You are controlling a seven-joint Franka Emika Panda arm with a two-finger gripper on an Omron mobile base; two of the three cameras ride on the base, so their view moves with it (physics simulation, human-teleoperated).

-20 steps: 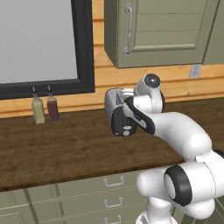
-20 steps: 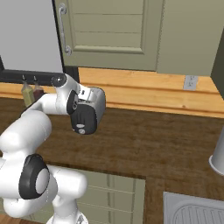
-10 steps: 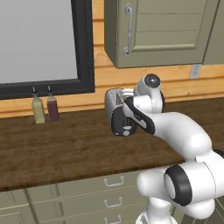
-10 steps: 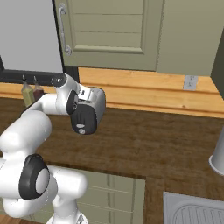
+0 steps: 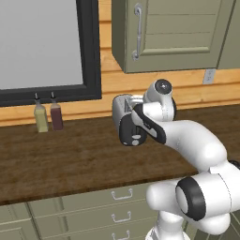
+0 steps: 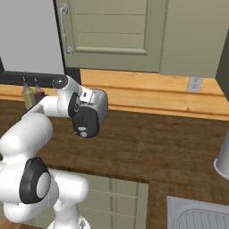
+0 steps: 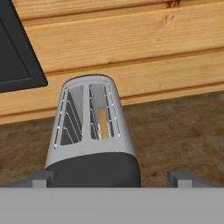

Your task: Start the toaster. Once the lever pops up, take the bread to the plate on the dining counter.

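Note:
The chrome toaster point(image 7: 89, 127) stands on the dark wood worktop against the plank wall, its black end face point(image 5: 130, 131) turned toward me. A tan slice of bread point(image 7: 103, 123) sits low in its right-hand slot; the other slot holds nothing. A small pale tab, the lever point(image 5: 135, 138), shows low on the black face. My gripper point(image 7: 111, 178) hangs open just above and in front of that end, one fingertip on each side of it and touching nothing. In both base views my arm reaches to the toaster point(image 6: 99, 105) and covers the fingers.
Two small bottles point(image 5: 41, 117) point(image 5: 56, 116) stand at the wall left of the toaster, under a dark-framed window point(image 5: 89, 51). A wall cabinet point(image 5: 178, 33) hangs above. At the right, a grey pot point(image 6: 222, 159) and a sink point(image 6: 197, 214). Drawers point(image 5: 117, 206) sit below the worktop.

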